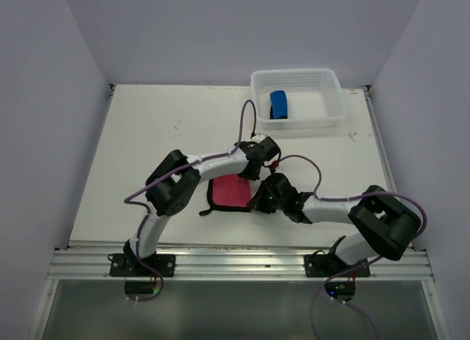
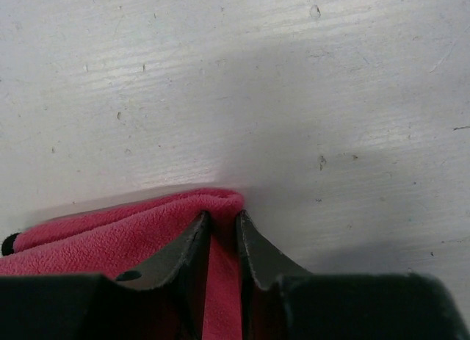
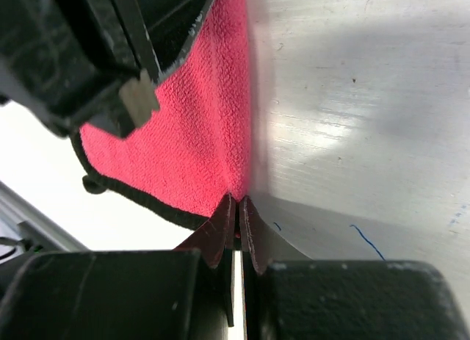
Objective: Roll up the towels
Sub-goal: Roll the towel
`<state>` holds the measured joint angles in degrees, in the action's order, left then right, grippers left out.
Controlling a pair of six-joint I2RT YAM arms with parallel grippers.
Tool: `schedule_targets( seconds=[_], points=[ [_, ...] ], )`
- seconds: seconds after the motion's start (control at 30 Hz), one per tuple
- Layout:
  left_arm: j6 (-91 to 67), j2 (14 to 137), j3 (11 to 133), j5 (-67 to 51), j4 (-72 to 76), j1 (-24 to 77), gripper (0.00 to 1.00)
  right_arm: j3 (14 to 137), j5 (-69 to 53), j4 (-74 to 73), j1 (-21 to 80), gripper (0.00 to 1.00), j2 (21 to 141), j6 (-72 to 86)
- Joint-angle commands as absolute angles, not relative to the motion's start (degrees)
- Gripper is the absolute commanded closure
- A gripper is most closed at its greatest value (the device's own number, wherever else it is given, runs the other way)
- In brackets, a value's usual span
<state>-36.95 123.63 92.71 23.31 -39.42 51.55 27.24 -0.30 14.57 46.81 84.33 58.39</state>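
L claw: jaws drawn in to a narrow slit. I see a raised fold of the pink towel pinched betw. the two fingertips, with cloth running down the gap toward the palm.
R claw: jaws all but together, tips meeting in a point. I read the towel's edge as nipped betw. them, where the cloth narrows into the tips.
Pink towel, rel. to L claw: spreads left of & under the fingers. The crest of the fold sits at the tips, w/ bare table ahead & to the right.
Pink towel, rel. to R claw: fans out ahead & left of the tips, lifted along its right edge. Dark edging runs along the left/near border, w/ bare table to the right.
Claw to claw: in top view both sit at the towel's right side, close together, L claw at the far corner & R claw at the near one. L claw's housing fills the upper left of the R wrist view.
Shape of pink towel: mostly flat, not rolled; only the gripped edge is lifted.
Blue towel: well beyond both claws, on the far side. It is a short roll lying in the white mesh basket.
Basket, rel. to L claw: well apart, ahead & slightly right, at the table's far edge.
Unclear: I cannot tell how much cloth is inside R claw, since the tips hide it.
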Motion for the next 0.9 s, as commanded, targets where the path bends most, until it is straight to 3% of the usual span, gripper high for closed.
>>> schedule_targets(
  seconds=[0.0, 0.43, 0.87],
  points=[
    [-38.41, 127.18, 92.98, 22.41, -42.1, 49.31, 0.77, 25.84, 3.77, 6.5, 48.34, 1.0, 83.23, 54.49],
    [-41.22, 123.93, 95.27, 11.88, -39.91, 46.15, 0.99, 29.44, 9.13, -2.96, 51.24, 1.0, 80.34, 45.9],
    [-43.07, 113.82, 87.37, 4.4, -24.62, 43.59, 1.0, 41.13, 26.62, -25.21, 58.96, 1.0, 74.97, 36.48]
  ],
)
